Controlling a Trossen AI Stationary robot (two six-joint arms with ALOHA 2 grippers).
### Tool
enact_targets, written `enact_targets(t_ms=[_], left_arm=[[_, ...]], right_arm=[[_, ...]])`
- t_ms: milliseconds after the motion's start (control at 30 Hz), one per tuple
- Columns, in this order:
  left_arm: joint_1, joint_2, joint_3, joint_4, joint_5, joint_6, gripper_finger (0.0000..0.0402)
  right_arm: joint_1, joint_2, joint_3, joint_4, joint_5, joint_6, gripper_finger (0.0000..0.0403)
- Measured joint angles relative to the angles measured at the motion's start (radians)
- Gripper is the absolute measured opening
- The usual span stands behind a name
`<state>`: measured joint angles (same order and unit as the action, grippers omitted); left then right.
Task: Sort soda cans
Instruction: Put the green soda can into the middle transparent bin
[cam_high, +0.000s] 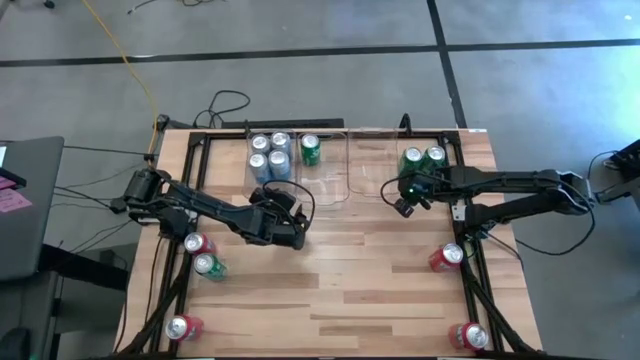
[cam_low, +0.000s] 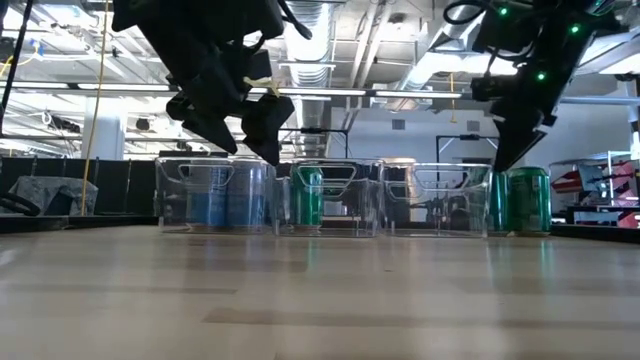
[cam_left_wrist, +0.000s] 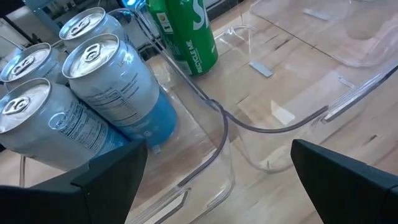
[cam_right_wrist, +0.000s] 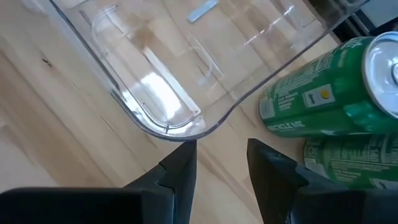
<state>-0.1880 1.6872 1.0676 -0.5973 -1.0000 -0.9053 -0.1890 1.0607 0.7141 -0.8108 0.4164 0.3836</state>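
Four blue and silver cans (cam_high: 270, 155) stand in the left clear bin (cam_high: 248, 170); they also show in the left wrist view (cam_left_wrist: 93, 93). One green can (cam_high: 310, 150) stands in the middle bin. Two green cans (cam_high: 423, 157) stand on the table right of the right bin (cam_high: 375, 190), which holds nothing. My left gripper (cam_high: 278, 196) hovers open and empty just near of the blue cans' bin. My right gripper (cam_high: 403, 205) hovers empty near the right bin's near right corner (cam_right_wrist: 168, 127), its fingers only a narrow gap apart.
A red can (cam_high: 197, 243) and a green can (cam_high: 207, 265) lie at the near left, with another red can (cam_high: 183, 327) by the near edge. Two red cans (cam_high: 447, 257) (cam_high: 470, 335) sit at the near right. A dark frame (cam_high: 470, 250) borders the table.
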Motion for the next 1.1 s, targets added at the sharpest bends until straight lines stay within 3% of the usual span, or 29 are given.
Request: enact_targets(t_ms=[200, 700, 933, 1100], left_arm=[[0.0, 0.0, 0.0, -0.051, -0.001, -0.041, 0.0391], [0.053, -0.001, 0.0, -0.055, -0.04, -0.048, 0.0391], [0.072, -0.001, 0.0, -0.055, -0.053, -0.041, 0.0391], [0.064, -0.004, 0.013, -0.081, -0.073, -0.029, 0.0391]], right_arm=[[0.0, -0.011, 0.0, -0.038, 0.001, 0.0, 0.016], [0.0, -0.183, 0.092, -0.103, 0.003, 0.0, 0.016], [-0.011, -0.186, 0.093, -0.101, 0.005, -0.03, 0.016], [-0.014, -0.185, 0.093, -0.016, 0.092, -0.083, 0.016]])
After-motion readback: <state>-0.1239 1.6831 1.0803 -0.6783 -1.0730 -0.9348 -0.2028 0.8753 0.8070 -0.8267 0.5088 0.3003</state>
